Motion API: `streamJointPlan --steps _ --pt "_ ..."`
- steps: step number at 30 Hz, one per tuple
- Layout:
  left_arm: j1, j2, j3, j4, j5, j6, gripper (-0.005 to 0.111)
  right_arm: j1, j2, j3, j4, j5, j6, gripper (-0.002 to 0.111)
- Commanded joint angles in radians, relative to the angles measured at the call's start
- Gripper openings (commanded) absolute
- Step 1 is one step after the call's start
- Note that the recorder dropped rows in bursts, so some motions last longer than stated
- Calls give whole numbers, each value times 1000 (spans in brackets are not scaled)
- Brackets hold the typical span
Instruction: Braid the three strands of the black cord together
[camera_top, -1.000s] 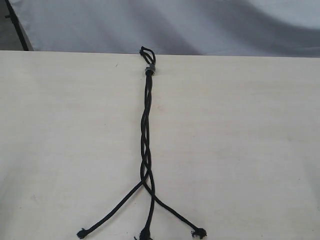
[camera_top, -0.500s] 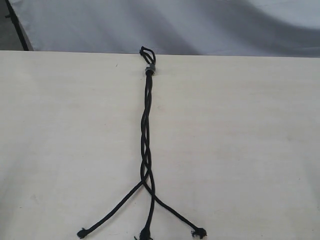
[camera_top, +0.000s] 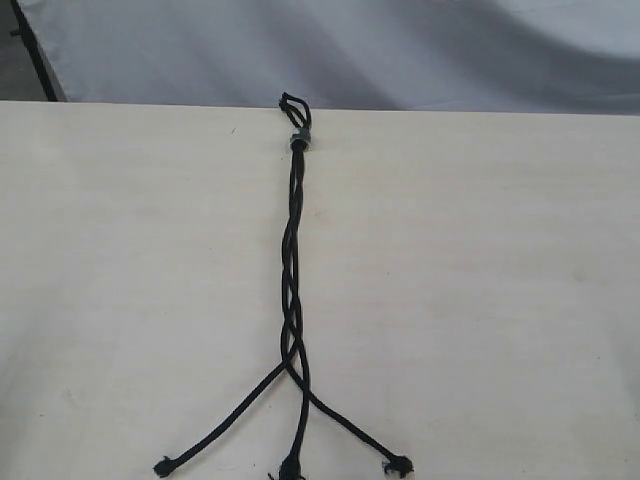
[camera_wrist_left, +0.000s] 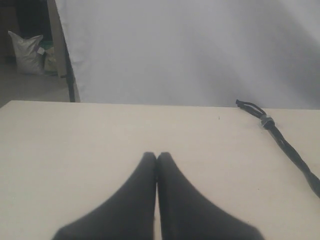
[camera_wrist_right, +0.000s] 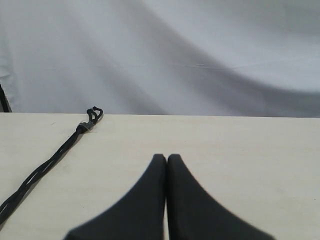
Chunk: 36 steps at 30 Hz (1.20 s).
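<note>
left gripper (camera_wrist_left: 156, 156): jaws pressed together, fingertips touching, nothing between them; it hangs over bare table (camera_top: 480, 300), well apart from the cord.
right gripper (camera_wrist_right: 166, 157): the same, jaws closed tip to tip and empty, over bare table on the other side of the cord.
exterior view: neither gripper shows in it.
the three strands (camera_top: 293, 365): free ends fan out at the near edge of the table, one to the left of the view, one straight down the middle, one to the right; each ends in a small frayed knot.
split point: the strands come together just beyond the fan, about a quarter of the way up the cord.
the black cord (camera_top: 291, 270): lies flat down the middle of the table, running near to far; the strands are loosely twisted over one another from the split up to the band.
grey band (camera_top: 299, 139): clamps the strands close to the far table edge.
loop (camera_top: 293, 106): short, just past the band, at the far edge.
backdrop (camera_top: 400, 50): pale grey cloth behind the table.
</note>
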Motion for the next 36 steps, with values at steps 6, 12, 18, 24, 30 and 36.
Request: streamJointPlan --steps 6,12,18,24,30,36 --pt "2 -4 3 -10 -1 -7 1 4 -6 2 0 5 8 0" --pt "2 -4 3 -10 -1 -7 1 4 -6 2 0 5 8 0" --pt "2 -4 3 -10 -1 -7 1 4 -6 2 0 5 8 0" --pt "2 -4 3 -10 -1 -7 1 4 -6 2 0 5 8 0" --pt "2 -4 3 -10 -1 -7 1 4 -6 2 0 5 8 0" --pt "2 -4 3 -10 -1 -7 1 4 -6 2 0 5 8 0"
